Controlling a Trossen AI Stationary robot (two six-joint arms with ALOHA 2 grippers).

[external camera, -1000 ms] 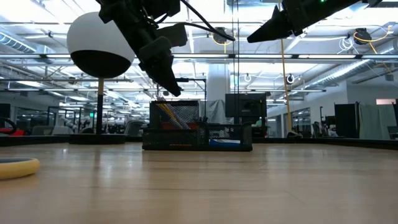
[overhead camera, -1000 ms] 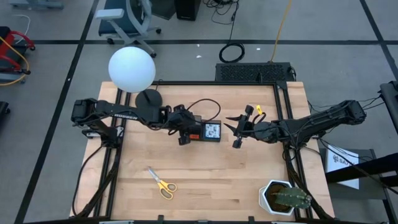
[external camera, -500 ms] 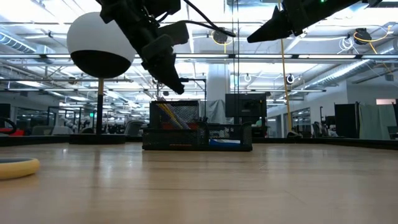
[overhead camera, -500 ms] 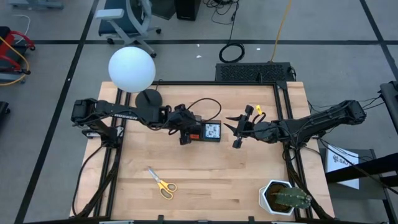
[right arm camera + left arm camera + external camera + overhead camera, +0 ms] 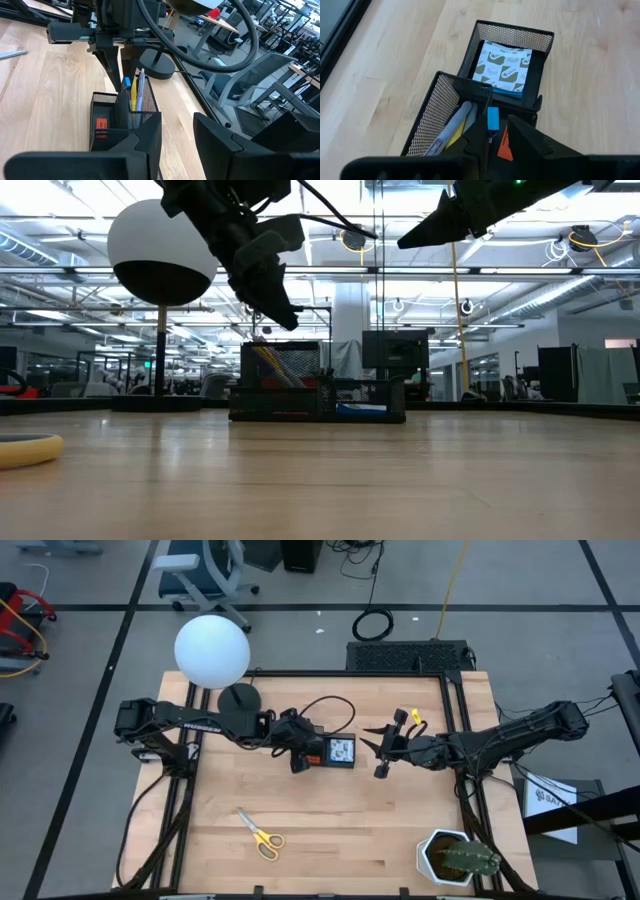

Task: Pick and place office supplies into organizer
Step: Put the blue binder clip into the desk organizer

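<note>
High view: I had my left tool (image 5: pixel 297 753) over the organizer (image 5: pixel 338 751) mid-surface; scissors (image 5: pixel 262 835) lay near the front. Right tool (image 5: pixel 381 752) waited beside, released. Left wrist view: fingers (image 5: pixel 478 134) clenched on a blue pin (image 5: pixel 493 120) above the organizer's compartments, blue pad (image 5: pixel 503 68) inside.

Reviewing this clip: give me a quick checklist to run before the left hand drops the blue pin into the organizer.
1. Blue pin pinched in left hand: ok.
2. Left hand above the organizer: ok.
3. Which compartment lies under the pin: cannot tell.
4. Right hand apart from the organizer, fingers open and empty: ok.
5. Pens already in the tall section, pad in the low one: ok.
6. Scissors on the table, not yet stowed: not ok.
</note>
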